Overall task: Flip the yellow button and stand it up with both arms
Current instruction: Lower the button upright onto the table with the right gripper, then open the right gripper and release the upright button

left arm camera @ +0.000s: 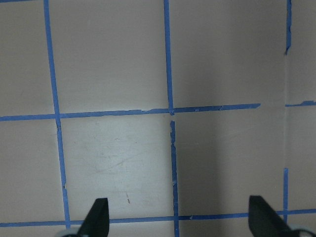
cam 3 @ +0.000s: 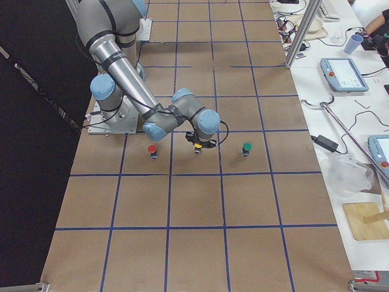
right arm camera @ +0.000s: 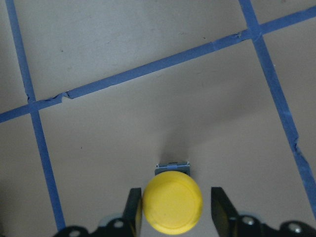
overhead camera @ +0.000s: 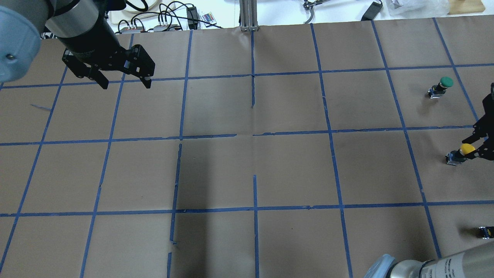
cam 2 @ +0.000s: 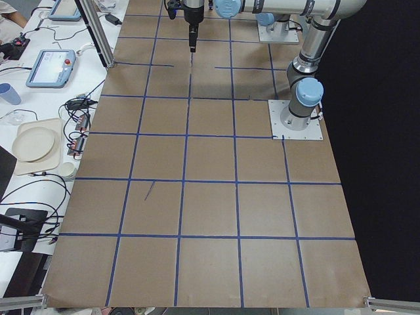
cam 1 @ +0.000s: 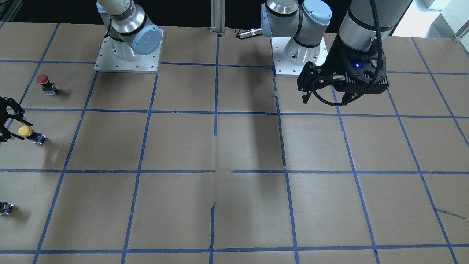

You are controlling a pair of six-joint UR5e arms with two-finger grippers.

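Your left gripper (overhead camera: 124, 80) hangs over bare surface (overhead camera: 247, 173) at the far left, fingers spread with nothing between them; the left wrist view shows only taped grid. It's well apart from everything in play.

Far right in the overhead view there's a line of parts: green button (overhead camera: 441, 87) farthest from the robot's base, then the yellow button (overhead camera: 461, 153), then a small dark block (overhead camera: 486, 231) nearest. The red button's cap shows only in the front and right side views.

The yellow button stands on its block, cap up, slightly tilted. Your right gripper (right arm camera: 173, 207) is down on it, one finger either side of the cap. The left finger looks touching, while the right shows a thin gap, so I read it as released and bracketing, no longer clenched. Can't be fully sure from this angle.

Progress: late. The approach is done. Left to do: back the right gripper away.
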